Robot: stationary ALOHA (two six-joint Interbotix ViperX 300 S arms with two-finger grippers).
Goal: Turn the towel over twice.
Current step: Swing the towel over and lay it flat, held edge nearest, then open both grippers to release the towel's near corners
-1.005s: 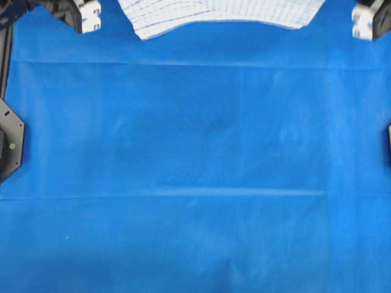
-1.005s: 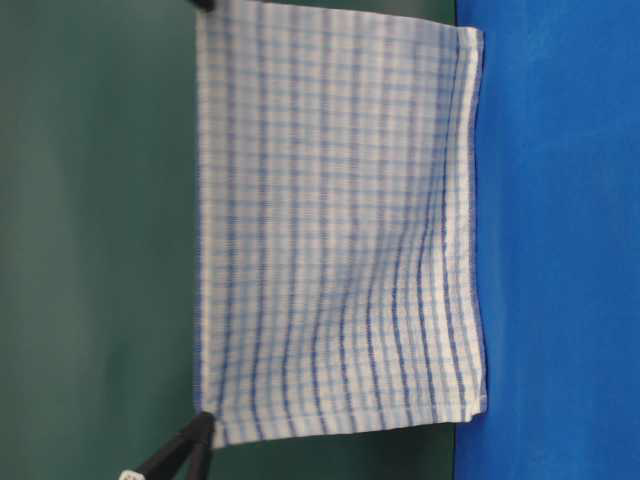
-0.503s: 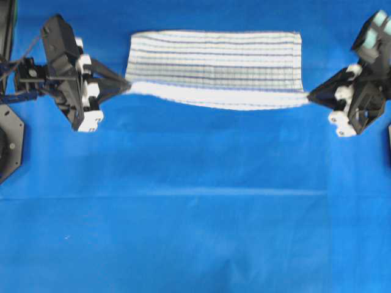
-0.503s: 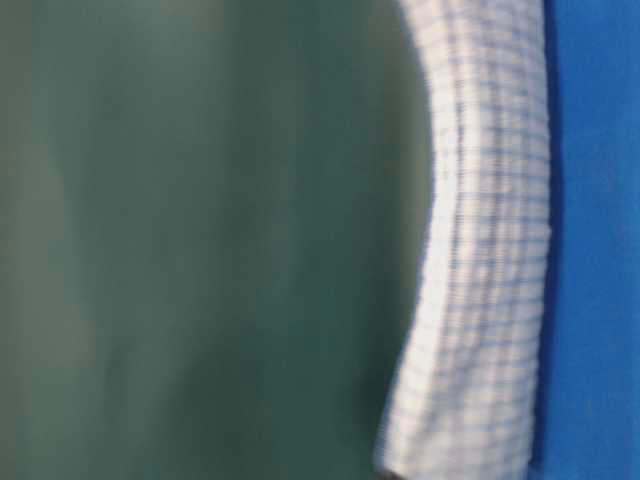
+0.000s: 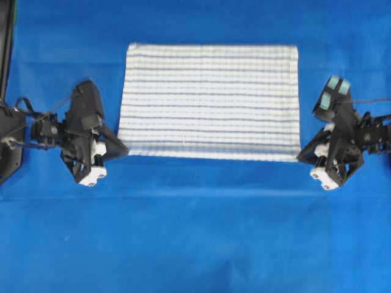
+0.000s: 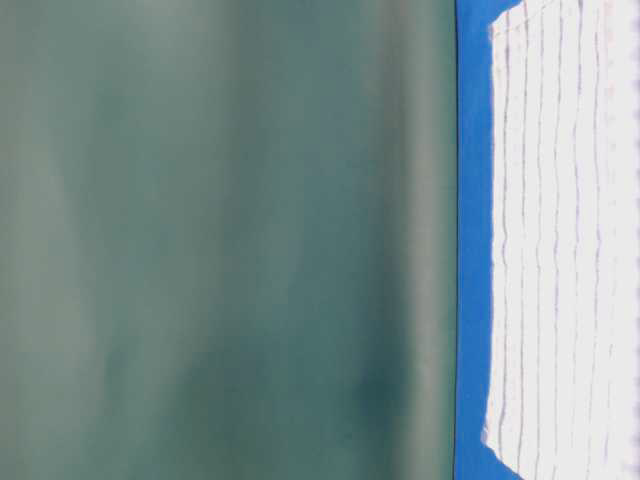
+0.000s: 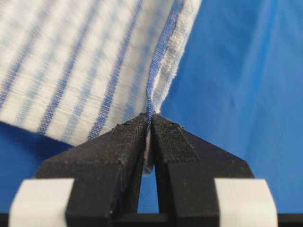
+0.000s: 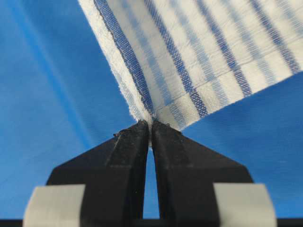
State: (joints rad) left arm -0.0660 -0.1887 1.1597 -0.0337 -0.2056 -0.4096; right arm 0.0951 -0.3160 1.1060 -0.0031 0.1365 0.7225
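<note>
The towel, white with thin dark-blue and light-blue stripes, lies spread flat on the blue sheet in the overhead view, and its striped face shows bright at table level. My left gripper is shut on the towel's near left corner. My right gripper is shut on the near right corner. Both corners are pinched between black fingertips, and the hem lifts slightly at each grip.
A plain blue sheet covers the whole table, with open room in front of the towel. A dark arm base sits at the left edge. A dark green backdrop stands behind the table.
Both grippers have come forward and down with the towel's corners. The towel went from hanging upright at the far edge to lying spread flat on the sheet.
</note>
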